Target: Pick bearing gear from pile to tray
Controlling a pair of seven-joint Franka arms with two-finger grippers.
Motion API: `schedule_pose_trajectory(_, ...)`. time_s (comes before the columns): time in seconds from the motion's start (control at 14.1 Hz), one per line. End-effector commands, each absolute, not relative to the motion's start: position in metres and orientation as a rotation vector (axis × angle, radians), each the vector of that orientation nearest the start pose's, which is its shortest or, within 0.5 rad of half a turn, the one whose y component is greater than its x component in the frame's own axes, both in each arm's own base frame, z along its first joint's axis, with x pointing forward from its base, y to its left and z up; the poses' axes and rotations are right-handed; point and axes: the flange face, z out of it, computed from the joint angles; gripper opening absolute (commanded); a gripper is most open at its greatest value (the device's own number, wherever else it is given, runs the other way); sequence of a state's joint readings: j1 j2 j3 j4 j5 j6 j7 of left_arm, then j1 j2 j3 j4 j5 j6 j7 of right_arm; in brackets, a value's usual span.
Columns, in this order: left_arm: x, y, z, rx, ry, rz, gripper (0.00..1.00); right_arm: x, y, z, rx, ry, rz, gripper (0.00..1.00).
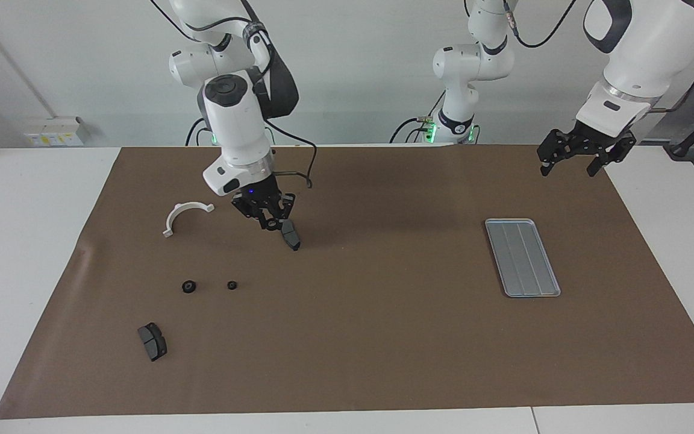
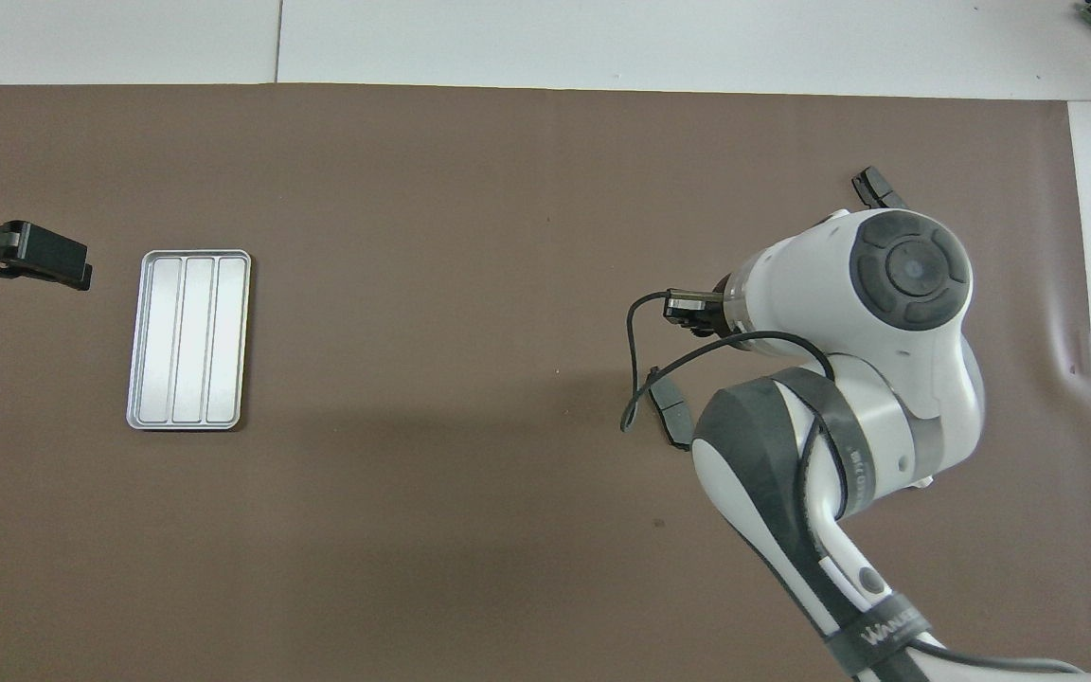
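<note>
Jaws of the right gripper (image 1: 270, 223) are showing partly open; whether a small part is pinched between them I cannot tell. It is hanging in the upper middle of the facing frame, just over the upper end of one brake pad (image 1: 290, 234). Further out, toward the right arm's end, a single white arc (image 1: 185, 215) is lying on the brown mat (image 1: 359, 337), and lower in the frame two bearing gears (image 1: 188, 287) (image 1: 232, 285) are sitting side by side, well apart from the tray (image 1: 522, 257), which is holding nothing. A second brake pad (image 1: 152, 341) is lying lowest. The left gripper (image 1: 584, 158) is waiting, spread wide, above the tray's end. By my reckoning, the picking step is under way: next comes either carrying across or dropping back onto a gear.
</note>
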State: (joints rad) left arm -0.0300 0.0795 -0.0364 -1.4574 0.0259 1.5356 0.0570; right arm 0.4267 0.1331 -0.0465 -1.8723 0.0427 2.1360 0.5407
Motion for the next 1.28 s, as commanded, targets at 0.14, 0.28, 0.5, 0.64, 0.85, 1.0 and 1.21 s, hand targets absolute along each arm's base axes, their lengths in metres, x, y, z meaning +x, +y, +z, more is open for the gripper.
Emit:
schedule_pose_trajectory(0.14, 0.567, -0.032, 0.631, -3.092, 0.171, -0.008, 1.0, 0.587, 0.319, 0.429, -3.005, 0.411, -0.169, 0.0)
schedule_pose_trajectory(0.28, 0.567, -0.032, 0.631, -3.092, 0.171, -0.006, 1.0, 0.582, 0.346, 0.411, -2.984, 0.428, -0.191, 0.0)
schedule_pose_trajectory(0.5, 0.567, -0.032, 0.631, -3.092, 0.171, -0.008, 1.0, 0.563, 0.397, 0.359, -3.005, 0.412, -0.194, 0.0)
schedule_pose_trajectory(0.64, 0.567, -0.031, 0.631, -3.092, 0.169, -0.005, 1.0, 0.562, 0.404, 0.345, -3.006, 0.432, -0.226, 0.0)
schedule_pose_trajectory(0.85, 0.567, -0.032, 0.631, -3.092, 0.171, -0.008, 1.0, 0.559, 0.405, 0.328, -3.015, 0.429, -0.216, 0.0)
schedule_pose_trajectory(1.0, 0.567, -0.032, 0.631, -3.092, 0.171, -0.008, 1.0, 0.561, 0.408, 0.312, -3.01, 0.421, -0.231, 0.01)
schedule_pose_trajectory(1.21, 0.567, -0.032, 0.631, -3.092, 0.171, -0.008, 1.0, 0.56, 0.408, 0.304, -3.01, 0.418, -0.23, 0.18)
